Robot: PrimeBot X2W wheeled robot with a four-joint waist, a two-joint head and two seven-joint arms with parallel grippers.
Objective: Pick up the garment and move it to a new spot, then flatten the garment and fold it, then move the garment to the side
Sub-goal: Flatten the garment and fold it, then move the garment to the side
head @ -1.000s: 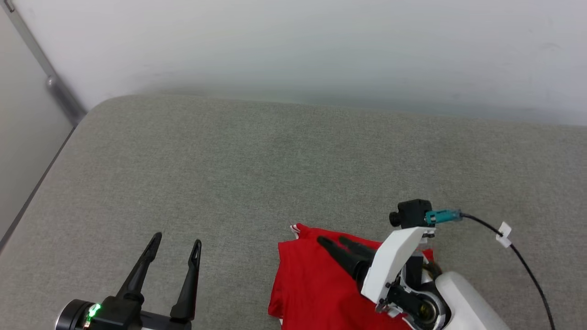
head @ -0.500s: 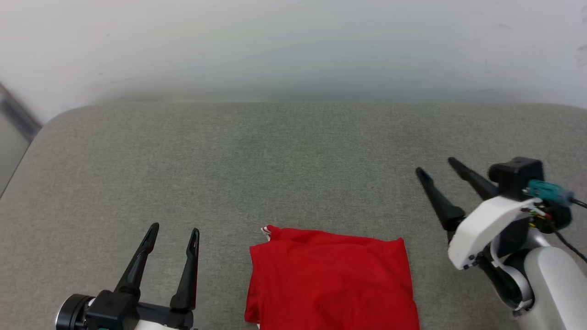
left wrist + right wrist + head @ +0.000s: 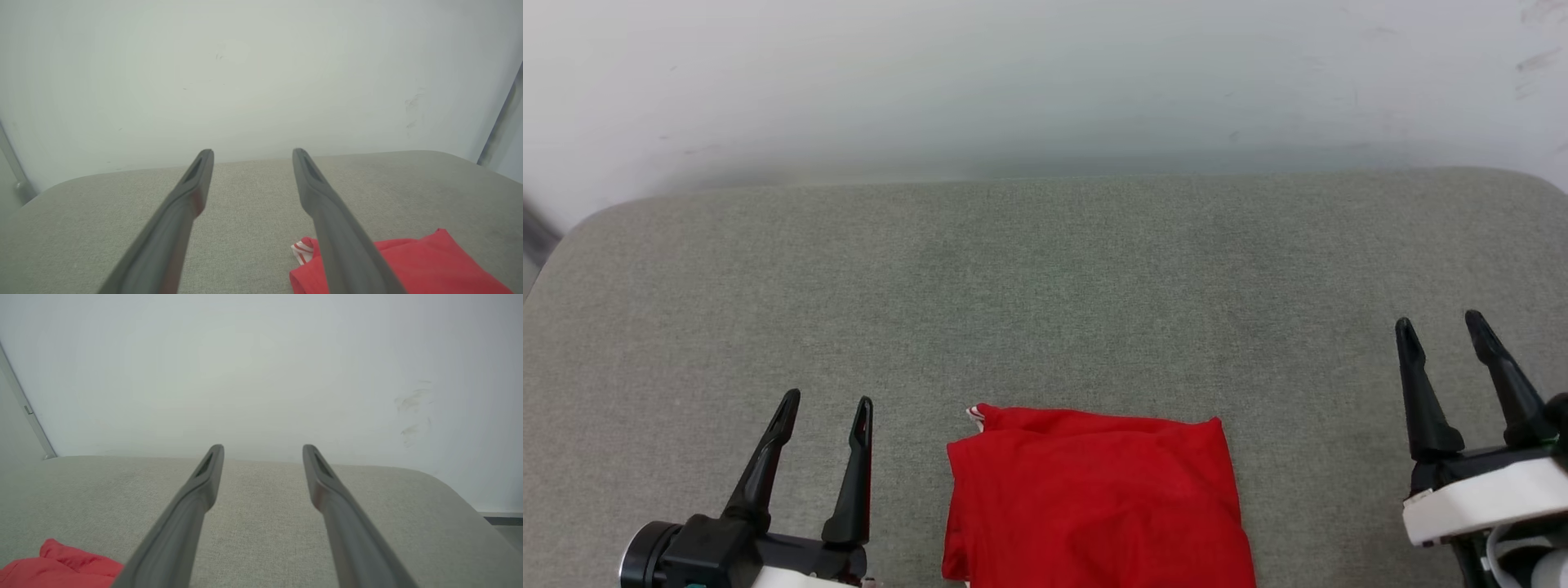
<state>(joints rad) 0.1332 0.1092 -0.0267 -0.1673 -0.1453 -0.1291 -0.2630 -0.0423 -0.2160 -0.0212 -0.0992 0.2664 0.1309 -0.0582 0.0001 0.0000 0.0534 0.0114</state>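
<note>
At the near left, the left gripper hovers over the grey padded surface, its two dark fingers spread apart and released, gripping nothing. Just right of it, in the near middle, the garment lies flat as a folded red rectangle, with striped trim poking out at its far left corner. At the near right, apart from the cloth, the right gripper stands likewise spread and empty. A pale wall rises beyond the far edge
</note>
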